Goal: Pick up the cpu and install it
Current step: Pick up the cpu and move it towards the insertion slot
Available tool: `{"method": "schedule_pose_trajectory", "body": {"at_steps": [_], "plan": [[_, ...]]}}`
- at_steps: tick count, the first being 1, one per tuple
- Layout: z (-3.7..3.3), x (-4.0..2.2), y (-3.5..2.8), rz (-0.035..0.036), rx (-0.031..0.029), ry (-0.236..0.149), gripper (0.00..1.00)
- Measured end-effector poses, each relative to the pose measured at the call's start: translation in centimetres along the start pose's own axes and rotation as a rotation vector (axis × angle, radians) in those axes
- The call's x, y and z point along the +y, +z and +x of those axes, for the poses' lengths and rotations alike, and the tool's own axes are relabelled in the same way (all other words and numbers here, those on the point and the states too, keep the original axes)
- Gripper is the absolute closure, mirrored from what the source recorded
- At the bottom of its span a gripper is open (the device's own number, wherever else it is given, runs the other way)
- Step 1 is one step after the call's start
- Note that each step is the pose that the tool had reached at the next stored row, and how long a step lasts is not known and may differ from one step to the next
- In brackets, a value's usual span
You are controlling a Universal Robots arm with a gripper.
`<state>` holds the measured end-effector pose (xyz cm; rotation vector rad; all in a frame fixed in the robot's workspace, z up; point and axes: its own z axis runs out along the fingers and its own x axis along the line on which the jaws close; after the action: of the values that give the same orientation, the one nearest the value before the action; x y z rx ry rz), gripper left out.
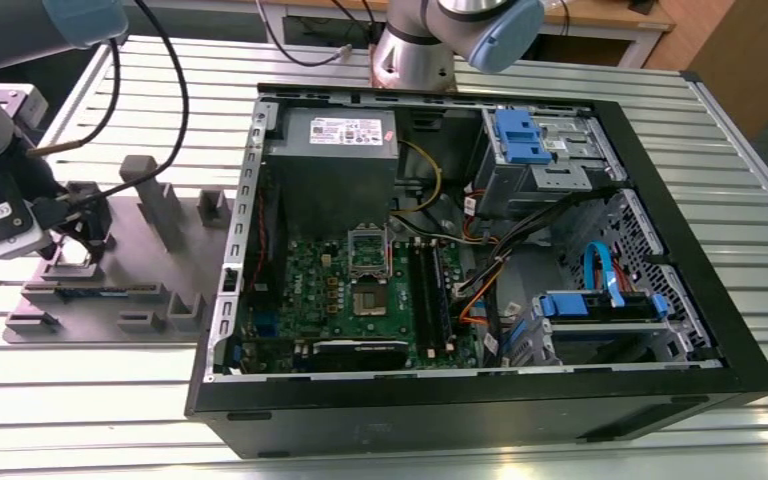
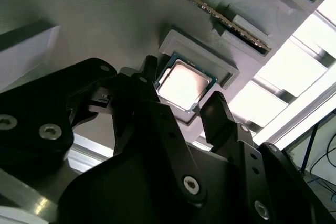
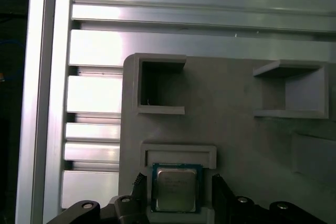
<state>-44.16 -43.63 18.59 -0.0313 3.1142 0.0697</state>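
The cpu, a small square chip with a pale metal top and greenish rim, lies flat in a shallow recess of the grey fixture plate. In the exterior view my gripper hangs low over that plate at the exterior view's left. Both wrist views show the gripper open, one dark finger on each side of the chip, close to its edges but not clamped on it. The dark socket sits on the green motherboard inside the open computer case.
The fixture plate carries upright grey blocks and a memory stick along its near edge. Inside the case are a grey power supply, blue drive brackets and loose cables. Everything rests on a slatted metal table.
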Motion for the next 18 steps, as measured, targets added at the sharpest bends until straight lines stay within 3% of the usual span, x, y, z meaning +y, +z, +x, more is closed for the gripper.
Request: {"method": "schedule_pose_trajectory", "body": {"at_steps": [18], "plan": [[0.16,0.08,0.23,0.0000,0.0000,0.000,0.40]]}}
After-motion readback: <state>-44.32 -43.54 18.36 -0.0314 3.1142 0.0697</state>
